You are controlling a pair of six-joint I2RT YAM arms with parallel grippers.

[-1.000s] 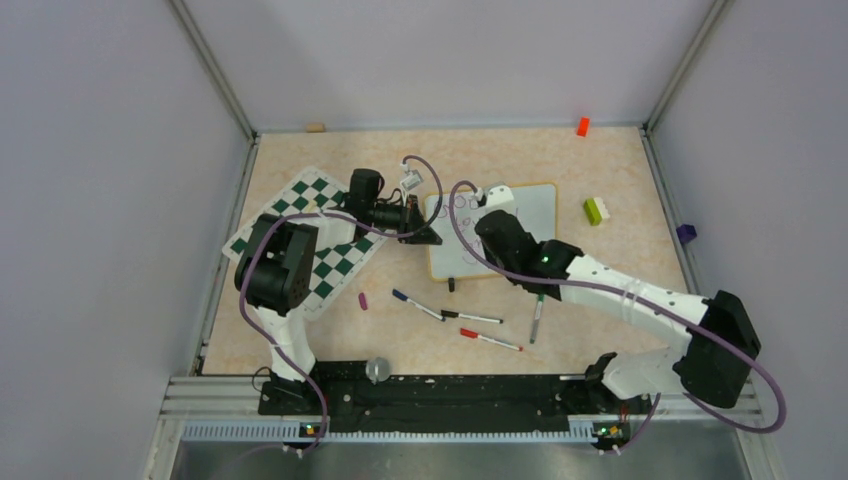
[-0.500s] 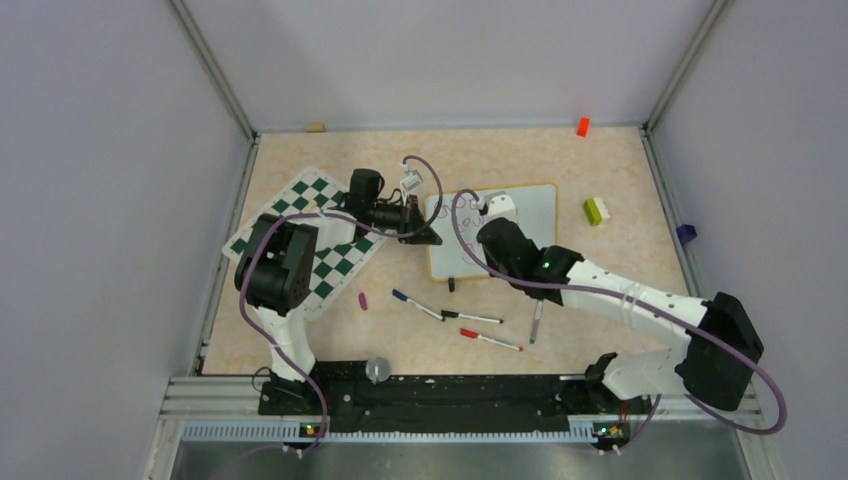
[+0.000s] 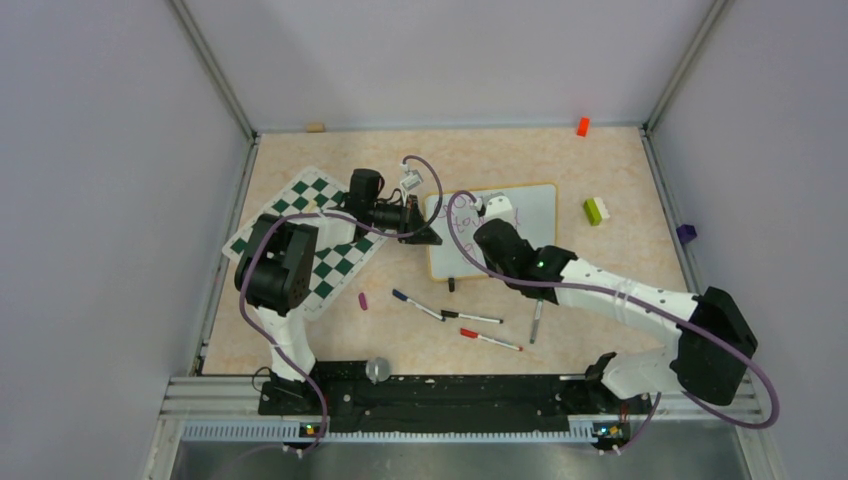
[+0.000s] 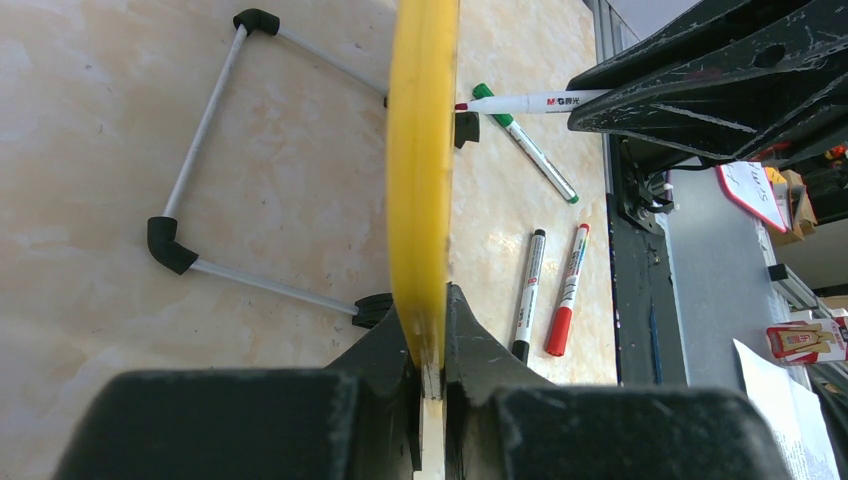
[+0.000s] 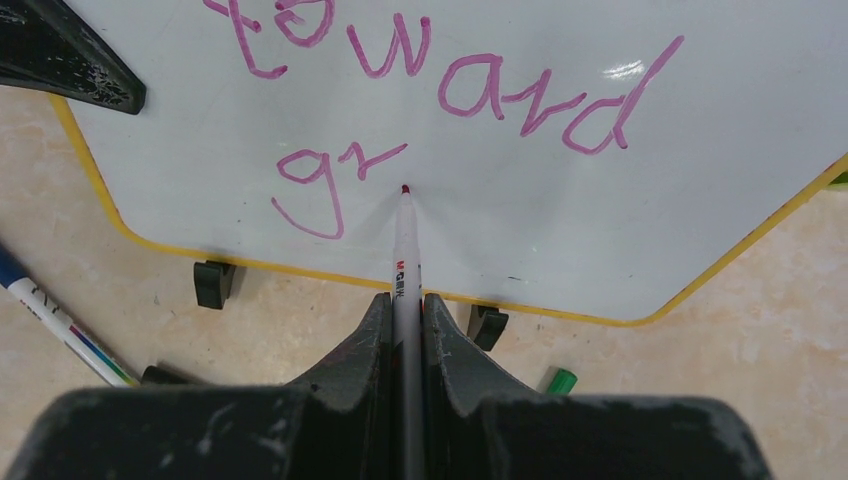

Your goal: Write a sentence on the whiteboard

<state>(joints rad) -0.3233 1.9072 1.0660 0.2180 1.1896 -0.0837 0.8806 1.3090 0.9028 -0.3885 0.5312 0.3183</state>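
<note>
The whiteboard with its yellow frame lies tilted on the table. My left gripper is shut on its left edge, seen edge-on as a yellow band between the fingers. My right gripper is shut on a white marker. The marker's purple tip rests on the board just right of "gr". The sentence is in purple: "toward" above and "gr" below. The first line is out of the wrist view. In the top view my right gripper covers part of the writing.
Blue, black, red and green markers lie near the board's front edge. A purple cap lies left of them. The chessboard mat is at left. Small blocks sit at right.
My right gripper has shifted slightly left and nearer on the board with the marker, down to the third line. My left gripper and the board have not moved.
</note>
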